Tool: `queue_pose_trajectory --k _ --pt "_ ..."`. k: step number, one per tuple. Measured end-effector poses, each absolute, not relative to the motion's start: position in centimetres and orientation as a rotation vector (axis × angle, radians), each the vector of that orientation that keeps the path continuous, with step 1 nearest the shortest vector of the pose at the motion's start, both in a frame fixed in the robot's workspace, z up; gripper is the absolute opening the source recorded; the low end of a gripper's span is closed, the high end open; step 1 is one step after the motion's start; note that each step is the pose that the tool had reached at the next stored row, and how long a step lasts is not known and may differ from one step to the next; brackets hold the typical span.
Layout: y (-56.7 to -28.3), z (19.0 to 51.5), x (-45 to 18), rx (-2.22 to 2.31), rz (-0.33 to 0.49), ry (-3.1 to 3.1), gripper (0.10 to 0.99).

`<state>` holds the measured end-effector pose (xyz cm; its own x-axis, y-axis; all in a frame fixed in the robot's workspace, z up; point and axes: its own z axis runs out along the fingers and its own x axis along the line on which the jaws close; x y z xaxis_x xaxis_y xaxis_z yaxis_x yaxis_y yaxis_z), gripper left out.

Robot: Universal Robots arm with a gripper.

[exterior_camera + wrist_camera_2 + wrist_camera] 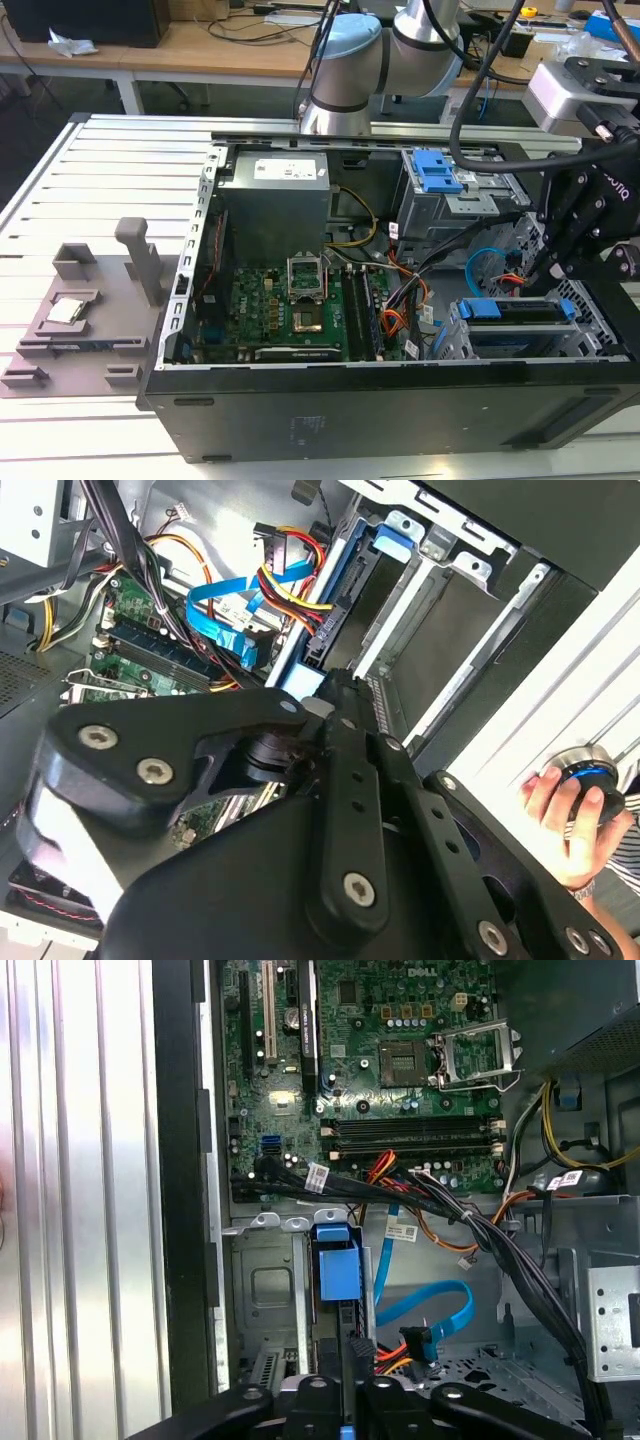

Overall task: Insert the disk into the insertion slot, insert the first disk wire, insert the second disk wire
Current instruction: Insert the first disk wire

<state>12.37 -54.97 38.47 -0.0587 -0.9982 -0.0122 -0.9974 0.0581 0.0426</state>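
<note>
I am holding my fingers (pixel 350 708) pressed together, the disk (pixel 338 1270) is sitting in the slot (pixel 452 345) just ahead of them, and wires (pixel 288 578) crowding beside them could be snagging and pulling loose.

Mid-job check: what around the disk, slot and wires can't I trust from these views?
Slot lower part, exterior view: hidden behind the case wall.
Disk's connector, second wrist view: blocked by the claw's body.
Blue wire plug, first wrist view: too small to tell whether it is seated.
</note>
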Motion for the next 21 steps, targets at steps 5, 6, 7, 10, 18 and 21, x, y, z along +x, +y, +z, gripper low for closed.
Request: queue_pose_trajectory --k 5,6,7,10,18,21 --pt "-54.9 38.3 12.5 2.141 -0.062 -2.270 0.302" --pt "-54.8 38.1 12.6 2.141 -0.062 -2.270 0.302" --pt "-54.7 38.0 12.8 2.141 -0.062 -2.270 0.302" --pt "-53.7 36.8 13.0 2.141 -0.063 -2.270 0.302" --pt "-53.7 35.6 13.3 2.141 -0.061 -2.268 0.302" --pt "-53.7 35.6 13.3 2.141 -0.061 -2.268 0.286"
